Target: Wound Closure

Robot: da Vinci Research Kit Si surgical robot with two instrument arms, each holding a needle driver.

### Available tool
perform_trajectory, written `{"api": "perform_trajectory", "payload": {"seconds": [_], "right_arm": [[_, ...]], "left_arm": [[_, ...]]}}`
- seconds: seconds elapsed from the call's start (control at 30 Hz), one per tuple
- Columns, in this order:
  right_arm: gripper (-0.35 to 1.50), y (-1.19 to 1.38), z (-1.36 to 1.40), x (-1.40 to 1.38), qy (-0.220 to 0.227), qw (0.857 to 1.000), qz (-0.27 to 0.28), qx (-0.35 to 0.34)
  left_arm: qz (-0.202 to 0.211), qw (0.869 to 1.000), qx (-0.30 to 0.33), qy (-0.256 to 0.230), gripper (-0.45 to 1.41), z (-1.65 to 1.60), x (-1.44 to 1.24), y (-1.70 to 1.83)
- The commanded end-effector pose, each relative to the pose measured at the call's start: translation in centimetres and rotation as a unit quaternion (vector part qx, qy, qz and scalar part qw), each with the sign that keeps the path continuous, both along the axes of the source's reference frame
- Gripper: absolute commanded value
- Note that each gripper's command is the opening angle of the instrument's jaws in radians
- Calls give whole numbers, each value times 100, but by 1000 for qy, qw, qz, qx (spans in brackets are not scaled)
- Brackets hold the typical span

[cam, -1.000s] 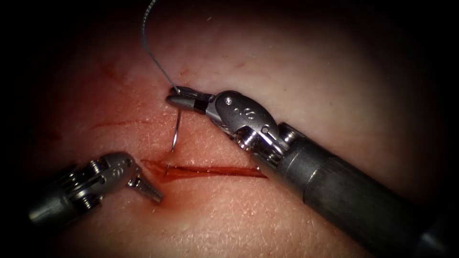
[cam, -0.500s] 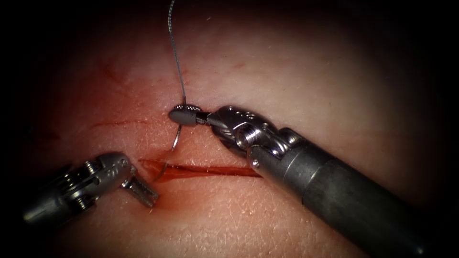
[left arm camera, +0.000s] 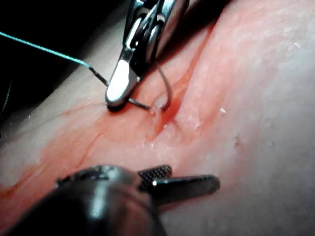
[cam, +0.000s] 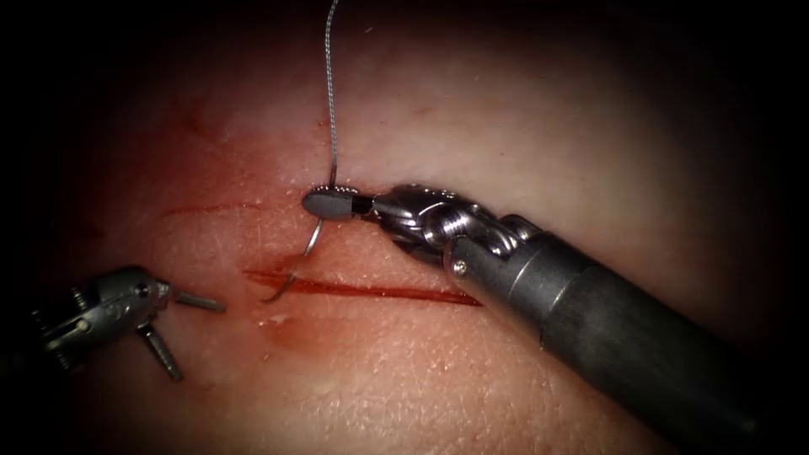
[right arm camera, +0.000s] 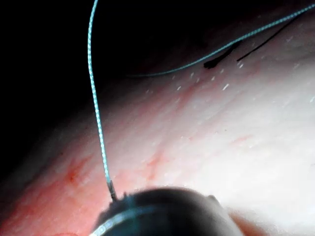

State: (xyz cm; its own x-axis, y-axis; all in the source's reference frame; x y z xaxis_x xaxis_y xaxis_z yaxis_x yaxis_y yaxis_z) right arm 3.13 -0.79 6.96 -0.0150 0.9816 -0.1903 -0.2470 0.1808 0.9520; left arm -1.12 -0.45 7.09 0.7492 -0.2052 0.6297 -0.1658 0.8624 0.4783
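Left pincer (cam: 181, 329) stands at lower left, jaws spread wide, holding nothing, clear of the tissue (cam: 522, 109) off the left end of the cut (cam: 371, 291). Needle (cam: 305, 248) enters the tissue at the cut's left end, tip showing in the cut (depth cannot be judged). Right pincer (cam: 327, 203), beyond the cut, is clamped on the needle near its thread end. Thread (cam: 330, 93) runs up and away from that grip over the far tissue.

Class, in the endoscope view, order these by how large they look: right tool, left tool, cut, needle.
1. Right tool, nearer the camera, gripper shut on the needle's thread end.
2. Left tool, gripper open, empty.
3. Cut.
4. Needle, its point out of the tissue.
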Motion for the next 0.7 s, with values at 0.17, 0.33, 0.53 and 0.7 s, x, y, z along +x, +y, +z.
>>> {"api": "perform_trajectory", "payload": {"seconds": [0.17, 0.33, 0.53, 0.7], "right_arm": [[-35, 8, 0, 5, 1, 1000, -1, -10], [-35, 7, 0, 5, 1, 1000, -4, -19], [-35, 6, 1, 5, 1, 1000, -6, -29], [-35, 5, 2, 5, 2, 999, -6, -32]], "left_arm": [[-25, 993, -75, -84, 69, -32, -54, 36], [-38, 985, -110, -131, 71, -38, -71, 36], [8, 974, -154, -166, 57, -32, -74, 32], [37, 960, -169, -221, 32, -33, -83, 32]]}}
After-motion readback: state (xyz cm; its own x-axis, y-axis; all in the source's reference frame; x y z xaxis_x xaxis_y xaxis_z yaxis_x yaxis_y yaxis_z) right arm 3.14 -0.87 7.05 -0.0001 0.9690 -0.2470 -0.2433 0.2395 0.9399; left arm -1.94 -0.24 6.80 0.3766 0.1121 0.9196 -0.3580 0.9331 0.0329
